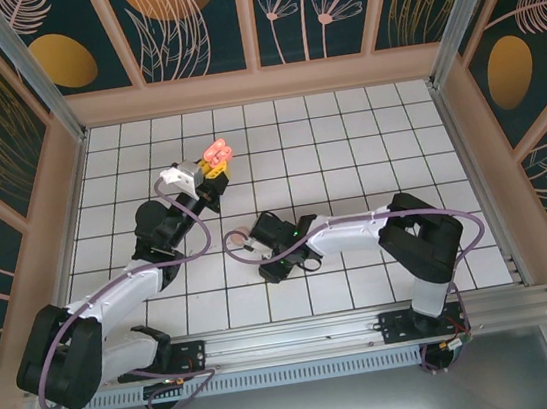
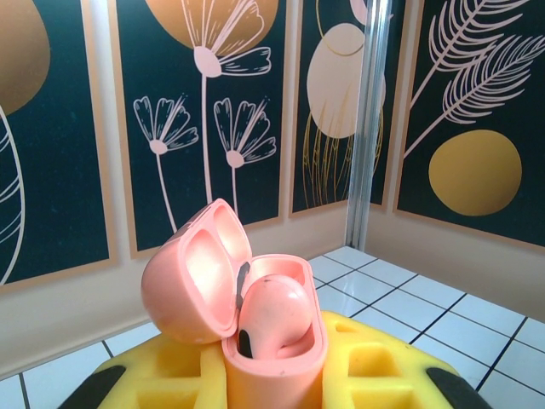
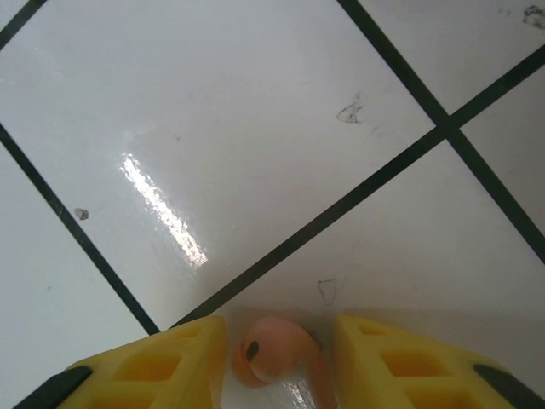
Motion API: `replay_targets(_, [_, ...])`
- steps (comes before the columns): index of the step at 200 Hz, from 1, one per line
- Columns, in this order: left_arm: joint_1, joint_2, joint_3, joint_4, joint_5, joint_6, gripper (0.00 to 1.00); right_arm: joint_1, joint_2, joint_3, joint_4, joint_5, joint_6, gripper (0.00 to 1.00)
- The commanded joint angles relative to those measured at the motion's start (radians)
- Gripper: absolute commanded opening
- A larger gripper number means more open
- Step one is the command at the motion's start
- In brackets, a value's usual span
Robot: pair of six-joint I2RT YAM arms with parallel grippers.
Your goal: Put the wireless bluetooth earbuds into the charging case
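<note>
My left gripper [image 2: 272, 375] is shut on a coral-pink charging case [image 2: 192, 285], held upright off the table with its lid tipped open to the left. One coral-pink earbud [image 2: 277, 315] sits in the case. From above, the case [image 1: 217, 155] shows at the tip of the left gripper [image 1: 211, 175], back left of centre. My right gripper [image 3: 279, 345] points down at a white tile, its yellow fingers [image 3: 162, 362] standing on either side of a second coral-pink earbud [image 3: 271, 354] that lies on the tile, a thin gap on each side. The right gripper [image 1: 258, 242] hangs low at the table's middle.
White tiled floor [image 1: 346, 144] with black grid lines, ringed by low beige walls and dark floral panels [image 2: 204, 111]. A metal post [image 2: 368, 128] stands in the corner behind the case. Both arms' purple cables [image 1: 234, 250] loop near the wrists.
</note>
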Motion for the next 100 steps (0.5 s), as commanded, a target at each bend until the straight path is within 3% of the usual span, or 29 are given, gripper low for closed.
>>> replay_targets(1, [0.009, 0.005, 0.031, 0.021, -0.007, 0.01, 0.0, 0.024, 0.041, 0.009, -0.006, 0.029, 0.045, 0.34])
replay_targets(29, [0.009, 0.006, 0.032, 0.019, -0.006, 0.009, 0.0, 0.029, 0.038, -0.012, -0.001, 0.089, 0.104, 0.26])
replay_targets(100, [0.009, 0.009, 0.038, 0.017, -0.001, 0.0, 0.0, -0.039, -0.054, -0.061, -0.032, 0.213, 0.37, 0.21])
